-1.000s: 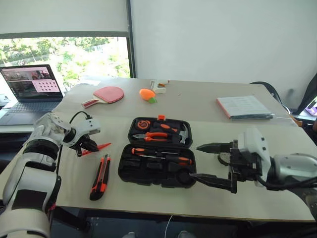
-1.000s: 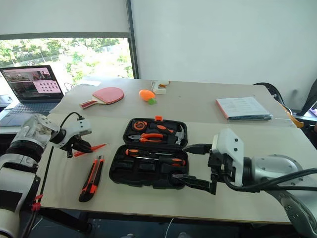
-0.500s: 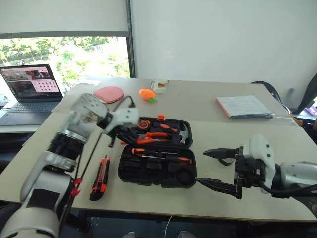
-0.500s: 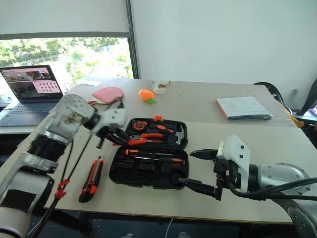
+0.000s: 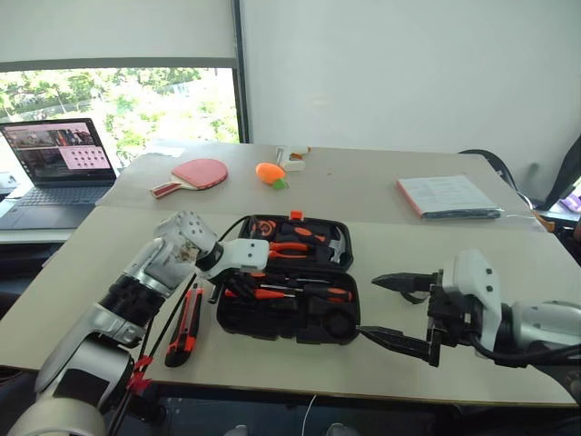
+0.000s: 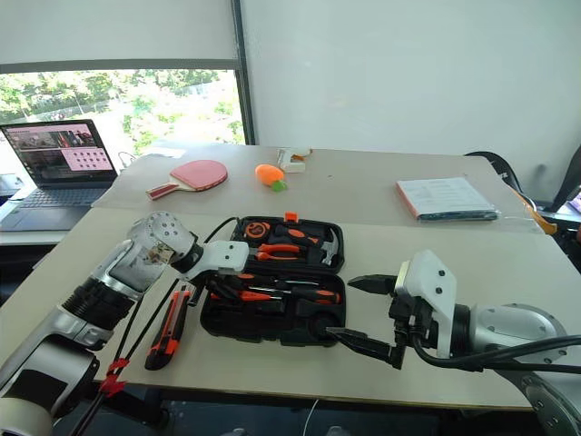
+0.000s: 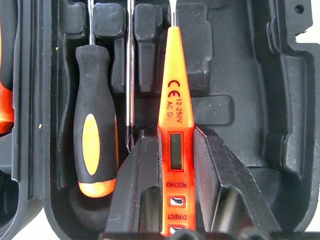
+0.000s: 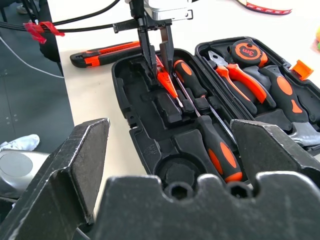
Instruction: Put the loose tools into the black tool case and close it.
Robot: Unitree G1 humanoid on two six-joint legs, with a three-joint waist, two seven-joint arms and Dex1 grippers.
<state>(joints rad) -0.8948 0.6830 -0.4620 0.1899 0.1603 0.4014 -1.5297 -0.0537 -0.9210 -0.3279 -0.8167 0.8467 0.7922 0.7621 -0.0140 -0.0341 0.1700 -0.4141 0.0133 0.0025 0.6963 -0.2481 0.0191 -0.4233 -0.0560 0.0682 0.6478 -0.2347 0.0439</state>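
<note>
Orange screwdriver (image 7: 172, 125): we pinch it by the handle in our left tool (image 7: 172, 165), tip pointing along the case's slots so it can drop in beside the black-handled screwdrivers (image 7: 94, 145).
Case (image 5: 272, 320): open on the desk (image 5: 436, 245) before us, lid flat.
Knife (image 5: 184, 322): on the desk just left of the case.
Right tool (image 5: 392, 309): spread wide, empty, near the case's right edge, we judge ready for closing.

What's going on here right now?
The left gripper holds the slim orange screwdriver over the open black tool case, lowering it toward a slot beside a black-and-orange screwdriver. The right gripper waits open at the case's right side. The utility knife lies loose on the table.
</note>
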